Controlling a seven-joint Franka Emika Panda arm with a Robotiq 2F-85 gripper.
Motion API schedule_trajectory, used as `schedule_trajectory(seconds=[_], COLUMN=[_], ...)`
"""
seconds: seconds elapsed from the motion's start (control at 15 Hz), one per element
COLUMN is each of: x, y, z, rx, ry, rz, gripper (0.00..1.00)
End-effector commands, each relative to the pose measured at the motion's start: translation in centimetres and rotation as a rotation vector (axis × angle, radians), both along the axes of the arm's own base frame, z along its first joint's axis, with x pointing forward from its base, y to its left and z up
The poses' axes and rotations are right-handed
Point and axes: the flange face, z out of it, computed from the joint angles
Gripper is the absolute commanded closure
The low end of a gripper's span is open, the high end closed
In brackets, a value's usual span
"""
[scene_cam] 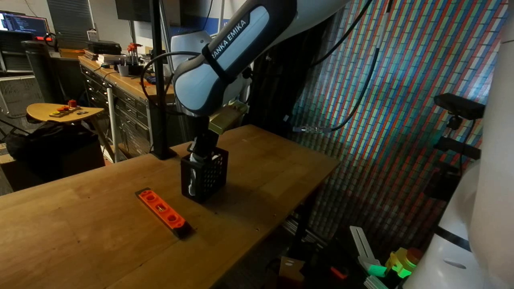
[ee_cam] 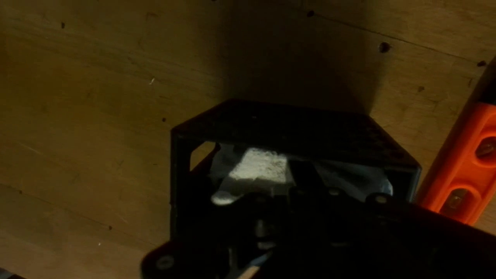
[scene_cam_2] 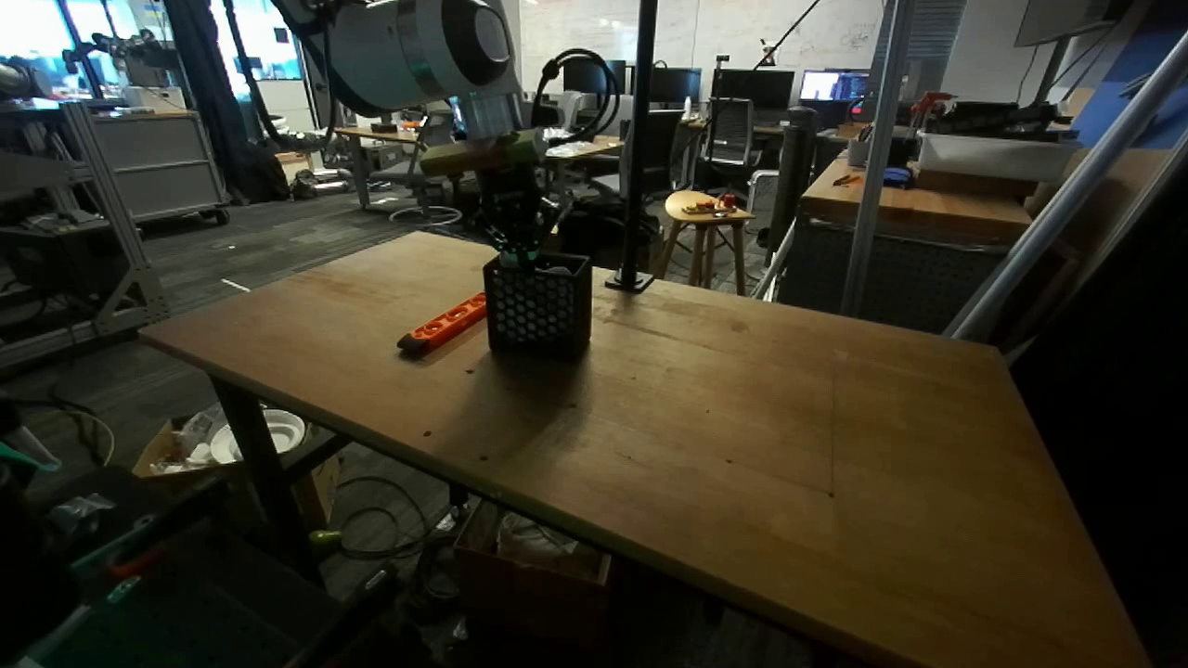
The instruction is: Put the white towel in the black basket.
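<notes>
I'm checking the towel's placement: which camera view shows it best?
The wrist view: it looks down into the black basket, showing the white towel as a bright, textured patch with greyer parts. Both exterior views give only pale slivers of it; the basket's walls hide much of the rest.

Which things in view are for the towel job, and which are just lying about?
For the job:
black basket
white towel, rumpled, inside the basket
gripper, shut, at the basket's mouth; grip on the towel unclear

Just lying about:
orange level, apart from the basket
small red and yellow items on the wooden stool
</notes>
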Motion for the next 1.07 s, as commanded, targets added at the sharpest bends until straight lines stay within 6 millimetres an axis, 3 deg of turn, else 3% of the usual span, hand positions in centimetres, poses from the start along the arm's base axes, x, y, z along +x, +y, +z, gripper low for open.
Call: schedule_trajectory(seconds=[0.0,0.4,1.0], x=[-0.5,-0.2,1.7], y=[-0.2,-0.2,0.6], z=[-0.4,-2.8,-6.4], rx=[0.034,0.074,0.126], ry=[-0.016,0.013,0.097], rz=[-0.012,-0.025,0.029], gripper=[0.98,0.98,0.98])
